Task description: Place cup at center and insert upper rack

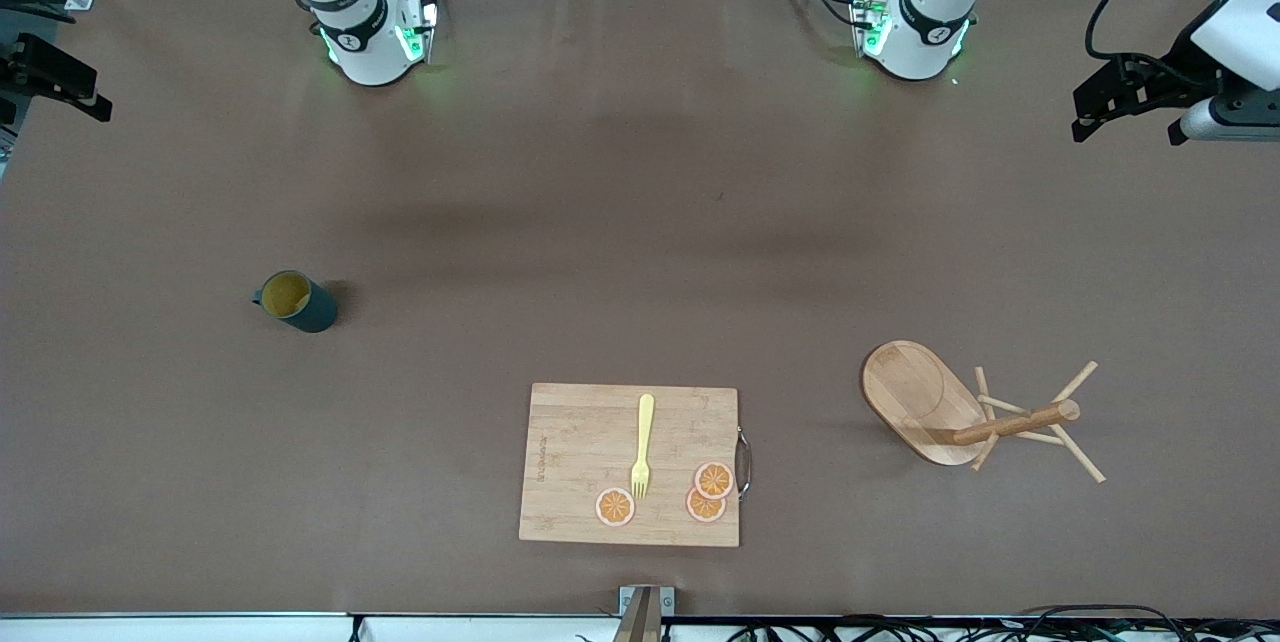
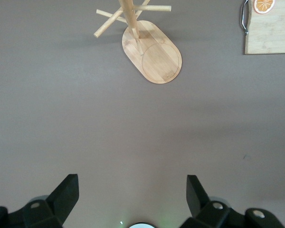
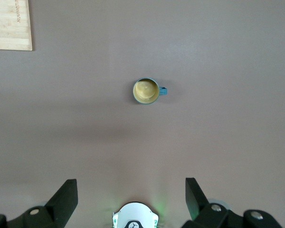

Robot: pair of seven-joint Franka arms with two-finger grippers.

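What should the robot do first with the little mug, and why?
Probably the right gripper should come down over the cup. The cup stands upright toward the right arm's end of the table, not at the center. Nothing holds it, and the gripper's fingers are open, high above it.

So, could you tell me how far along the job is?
Nothing looks done. The cup stands toward the right arm's end, off center. The upper rack stands toward the left arm's end. Both the left gripper and the right gripper wait open, holding nothing. Both steps remain.
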